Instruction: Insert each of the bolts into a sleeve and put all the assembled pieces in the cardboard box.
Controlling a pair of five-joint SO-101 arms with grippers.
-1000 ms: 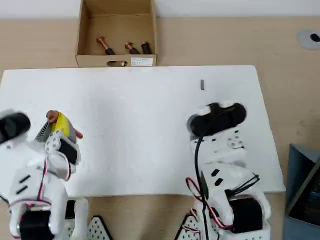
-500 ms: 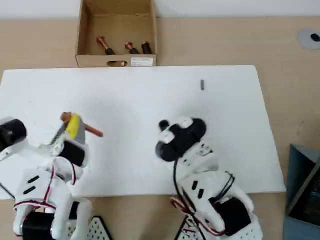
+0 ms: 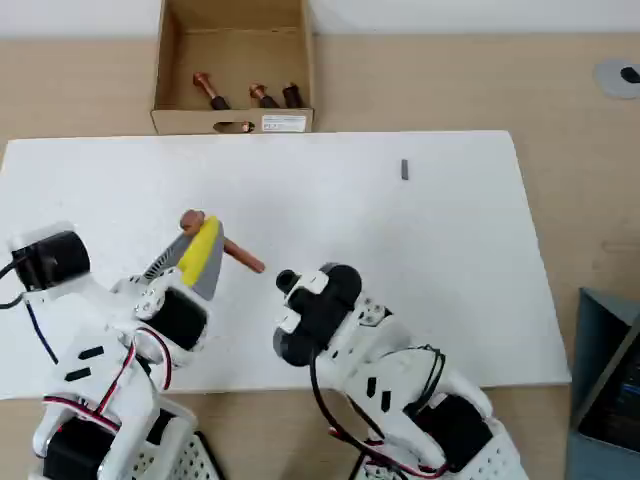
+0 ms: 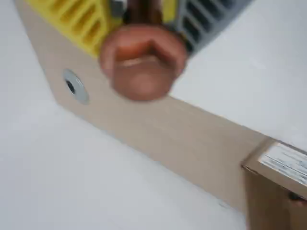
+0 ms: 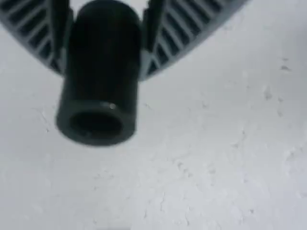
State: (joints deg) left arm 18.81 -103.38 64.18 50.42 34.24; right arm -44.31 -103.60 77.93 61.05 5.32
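Pale wooden bench carried a white sheet where both arms worked, with the open brown cardboard box at its far edge. 3 pieces lay inside the box, 2 of them copper bolts seated in black sleeves; the 3rd was too dark to tell whether it held a bolt. A small dark grey piece lay alone on the sheet, well apart from both arms.

The left end effector, with 1 yellow finger and 1 grey, was clamped on a copper-coloured bolt just below its head, held above the sheet with the shaft pointing toward the other arm. The right end effector was closed around a short black cylindrical sleeve, its open bore facing out past the fingertips. From above, the bolt's tip sat near the right arm's front, not yet touching.

The step in hand was judged to be the insertion. Doing it well would call for lining the shaft's axis up with the bore before closing the gap, then advancing 1 arm slowly while the other held firm; a tilted approach would likely catch the tip on the sleeve's rim and twist either part in its grip.
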